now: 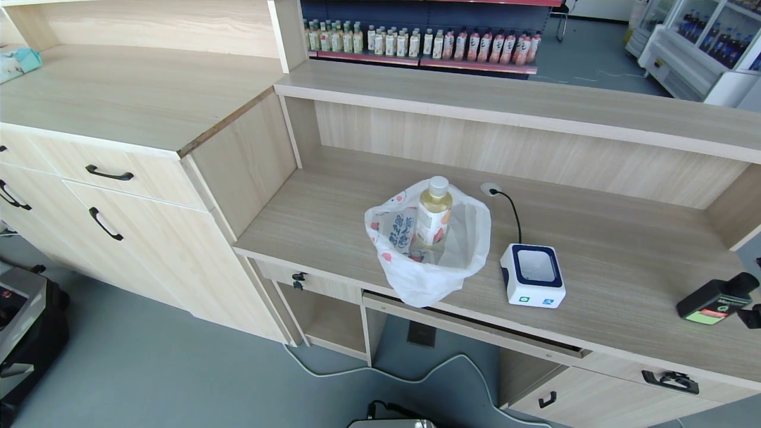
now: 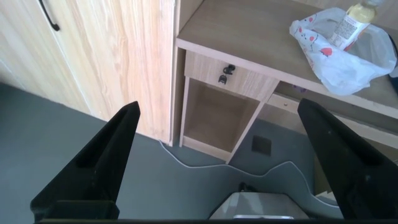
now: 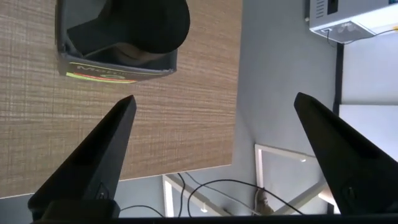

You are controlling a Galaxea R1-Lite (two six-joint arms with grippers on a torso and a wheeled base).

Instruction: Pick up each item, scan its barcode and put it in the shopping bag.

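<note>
Currently a drink bottle (image 1: 434, 214) stands upright inside the white shopping bag (image 1: 428, 267) on the counter (image 1: 624, 238), with the barcode scanner (image 1: 533, 274) just beside the bag. Near the counter's right end sits a black container with a green label (image 1: 716, 299). The right gripper (image 3: 214, 98) is close by it, jaws wide. The left gripper (image 2: 217, 104), jaws wide too, hangs above the floor near the cabinets.

text: none legible | bottle (image 1: 433, 223) label: too small | scanner (image 1: 532, 274) stickers: unreadable
</note>
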